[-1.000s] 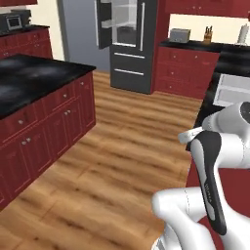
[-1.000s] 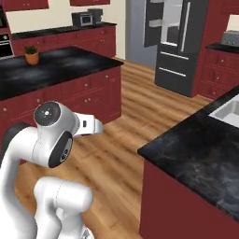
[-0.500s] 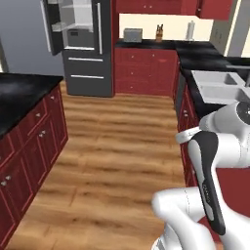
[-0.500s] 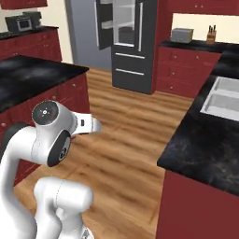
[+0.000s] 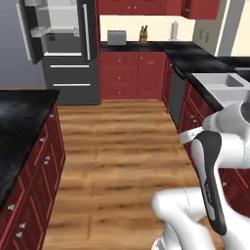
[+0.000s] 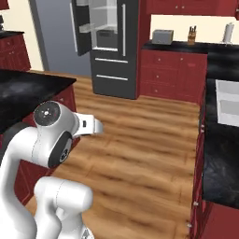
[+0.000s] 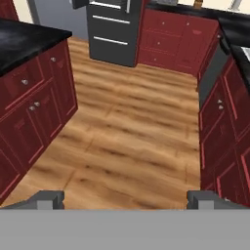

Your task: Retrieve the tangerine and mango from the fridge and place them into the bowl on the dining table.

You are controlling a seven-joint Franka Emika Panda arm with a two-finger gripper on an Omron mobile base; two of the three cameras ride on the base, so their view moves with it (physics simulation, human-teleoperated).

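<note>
Hand view: pincer [image 7: 125,200] spread wide and empty, fridge [image 7: 113,29] far ahead across the wooden floor [image 7: 132,132].

White arm [image 5: 215,171] folded up close over its base, elbow bent high. Gripper [image 7: 126,199] wide open, holding nothing, two dark fingertips [image 7: 46,199] set far apart.

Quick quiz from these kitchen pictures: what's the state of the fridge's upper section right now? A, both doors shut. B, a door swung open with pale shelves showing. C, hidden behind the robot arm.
B: the fridge has an upper door swung open, exposing pale shelves inside.
</note>
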